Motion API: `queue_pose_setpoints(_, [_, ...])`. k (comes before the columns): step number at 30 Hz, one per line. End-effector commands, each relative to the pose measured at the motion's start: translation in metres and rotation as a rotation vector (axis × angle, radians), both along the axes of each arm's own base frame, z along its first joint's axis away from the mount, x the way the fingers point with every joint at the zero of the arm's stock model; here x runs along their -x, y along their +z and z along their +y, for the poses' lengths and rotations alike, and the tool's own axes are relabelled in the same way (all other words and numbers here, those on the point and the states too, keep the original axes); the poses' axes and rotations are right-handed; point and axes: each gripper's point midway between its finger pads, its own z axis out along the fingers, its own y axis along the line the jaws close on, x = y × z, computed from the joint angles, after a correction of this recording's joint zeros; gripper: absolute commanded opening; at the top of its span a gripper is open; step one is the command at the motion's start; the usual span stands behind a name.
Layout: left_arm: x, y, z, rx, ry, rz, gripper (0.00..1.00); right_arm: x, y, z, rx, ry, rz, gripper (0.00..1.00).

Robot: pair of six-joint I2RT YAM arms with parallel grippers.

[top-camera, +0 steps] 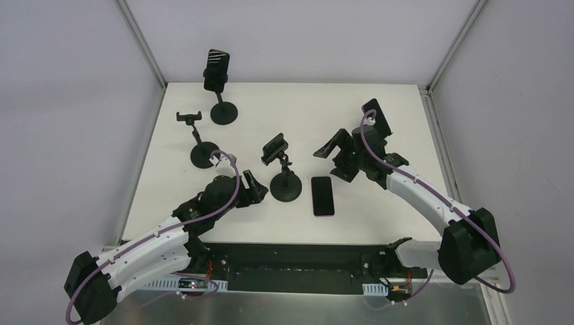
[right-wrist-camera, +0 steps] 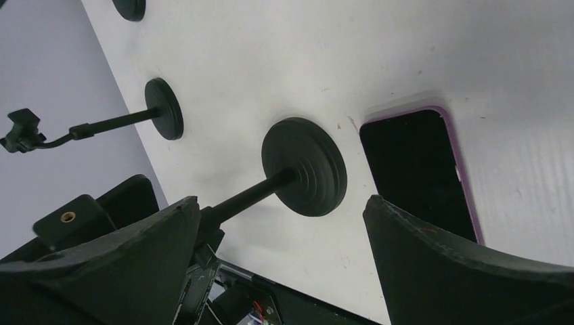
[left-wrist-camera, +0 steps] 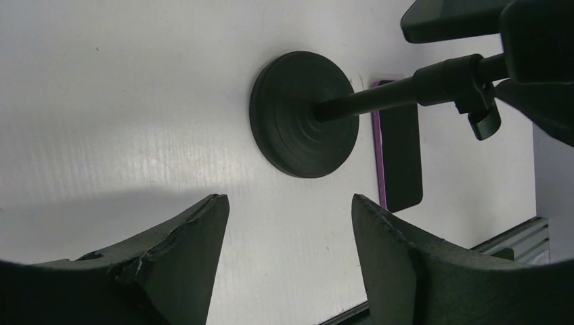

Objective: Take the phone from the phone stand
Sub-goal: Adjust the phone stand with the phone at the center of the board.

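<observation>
A black phone in a purple case (top-camera: 323, 196) lies flat on the white table, just right of the centre phone stand (top-camera: 285, 183), whose clamp (top-camera: 275, 148) looks empty. The phone also shows in the left wrist view (left-wrist-camera: 401, 159) and the right wrist view (right-wrist-camera: 416, 169). My right gripper (top-camera: 336, 159) is open and empty, a little above the table behind the phone. My left gripper (top-camera: 255, 189) is open and empty, low beside the left of the stand's round base (left-wrist-camera: 304, 114). Its fingers (left-wrist-camera: 196, 250) hold nothing.
A taller stand at the back left (top-camera: 218, 71) holds another dark phone in its clamp. A stand with an empty clamp (top-camera: 197, 139) is in front of it, also in the right wrist view (right-wrist-camera: 162, 108). A dark phone (top-camera: 376, 115) sits behind the right wrist.
</observation>
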Motion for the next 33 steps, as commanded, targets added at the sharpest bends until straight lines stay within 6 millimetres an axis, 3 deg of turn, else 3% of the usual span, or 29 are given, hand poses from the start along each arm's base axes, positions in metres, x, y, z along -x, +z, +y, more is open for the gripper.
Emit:
queue_pose_setpoints(1, [-0.012, 0.031, -0.013, 0.068, 0.018, -0.091, 0.68, -0.008, 0.008, 0.028, -0.026, 0.058, -0.077, 0.95])
queue_pose_setpoints(5, [-0.003, 0.05, -0.031, 0.036, -0.028, -0.158, 0.76, -0.013, 0.005, 0.018, 0.023, 0.006, -0.095, 0.95])
queue_pose_setpoints(9, [0.001, 0.063, -0.05, 0.0, 0.007, -0.199, 0.78, -0.018, 0.016, -0.009, 0.083, -0.091, -0.135, 0.95])
queue_pose_setpoints(11, [-0.002, 0.081, -0.063, -0.029, 0.025, -0.244, 0.77, -0.015, 0.022, -0.025, 0.098, -0.137, -0.144, 0.95])
queue_pose_setpoints(18, [-0.021, 0.096, -0.099, -0.125, 0.068, -0.263, 0.78, -0.001, 0.055, -0.079, 0.138, -0.257, -0.244, 0.95])
queue_pose_setpoints(24, [-0.038, 0.093, -0.108, -0.213, 0.158, -0.246, 0.79, 0.017, 0.062, -0.106, 0.157, -0.305, -0.284, 0.95])
queue_pose_setpoints(33, [-0.053, 0.095, -0.097, -0.34, 0.261, -0.284, 0.82, 0.029, 0.057, -0.115, 0.139, -0.317, -0.281, 0.95])
